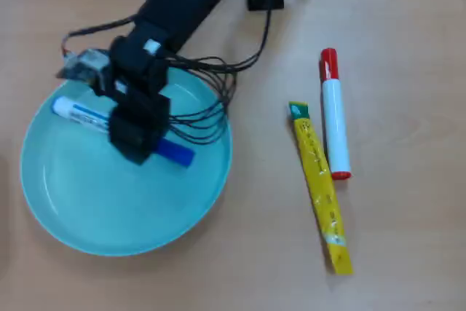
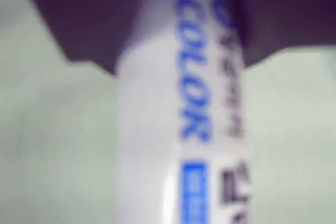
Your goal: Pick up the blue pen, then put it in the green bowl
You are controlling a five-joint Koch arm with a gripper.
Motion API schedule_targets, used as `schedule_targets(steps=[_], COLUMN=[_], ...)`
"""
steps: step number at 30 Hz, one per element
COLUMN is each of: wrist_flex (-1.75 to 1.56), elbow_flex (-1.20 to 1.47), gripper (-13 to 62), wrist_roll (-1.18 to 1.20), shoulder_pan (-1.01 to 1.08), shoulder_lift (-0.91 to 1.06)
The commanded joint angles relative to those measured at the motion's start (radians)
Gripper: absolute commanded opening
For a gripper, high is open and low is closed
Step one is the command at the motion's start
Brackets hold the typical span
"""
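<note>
The blue pen (image 1: 79, 113) has a white body with blue print and a blue cap (image 1: 175, 153). It lies slantwise over the upper part of the green bowl (image 1: 95, 202) in the overhead view. My gripper (image 1: 135, 133) is over the bowl, across the pen's middle, and hides that part. In the wrist view the pen (image 2: 173, 129) fills the frame, blurred, with a dark jaw close against each side at the top and the bowl's pale inside (image 2: 52, 156) behind. My gripper (image 2: 178, 40) looks shut on the pen. Whether the pen touches the bowl cannot be told.
A red-capped white marker (image 1: 336, 118) and a yellow stick packet (image 1: 321, 189) lie side by side on the wooden table to the right of the bowl. The arm's black cables (image 1: 207, 111) hang over the bowl's upper right rim.
</note>
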Motion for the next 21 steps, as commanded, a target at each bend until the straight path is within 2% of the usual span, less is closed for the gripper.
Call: schedule_targets(steps=[1,7,15,21], wrist_flex=[-0.055,-0.054,-0.051,-0.057], elbow_flex=[-0.034,0.012,0.04,0.051], gripper=[-2.6,-0.1,17.6,24.4], wrist_roll=[0.063,0.091,0.094,0.097], shoulder_pan=[-0.032,-0.043,-0.043,-0.043], shoulder_lift=[0.021,0.021,0.021,0.021])
